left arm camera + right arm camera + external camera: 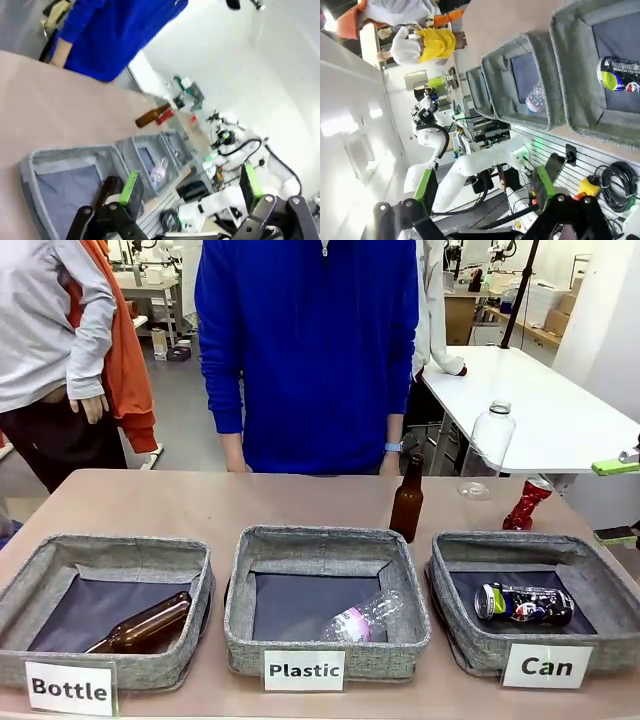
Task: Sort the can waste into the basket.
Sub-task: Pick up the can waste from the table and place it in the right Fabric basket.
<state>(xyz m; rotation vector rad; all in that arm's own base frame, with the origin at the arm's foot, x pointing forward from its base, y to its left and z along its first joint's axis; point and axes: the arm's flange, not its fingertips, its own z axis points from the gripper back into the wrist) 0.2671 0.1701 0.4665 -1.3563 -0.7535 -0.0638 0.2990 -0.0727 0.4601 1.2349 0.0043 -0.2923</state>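
A dark blue and silver can (523,603) lies on its side inside the grey basket (466,652) labelled "Can" at the right. The right wrist view shows that can (617,80) with its green end, inside the same basket (570,75). A creased red can (527,504) stands on the table just behind the basket; it is small in the left wrist view (165,115). My right gripper (617,501) is at the right edge, open and empty, its green pads (426,185) wide apart. My left gripper (190,185) hangs open over the left end, holding nothing.
A brown glass bottle (407,499) stands behind the "Plastic" basket (240,612), which holds a clear bottle (362,618). The "Bottle" basket (150,668) holds a brown bottle (142,625). A clear plastic bottle (490,450) stands at the back right. A person in blue (310,350) stands across the table.
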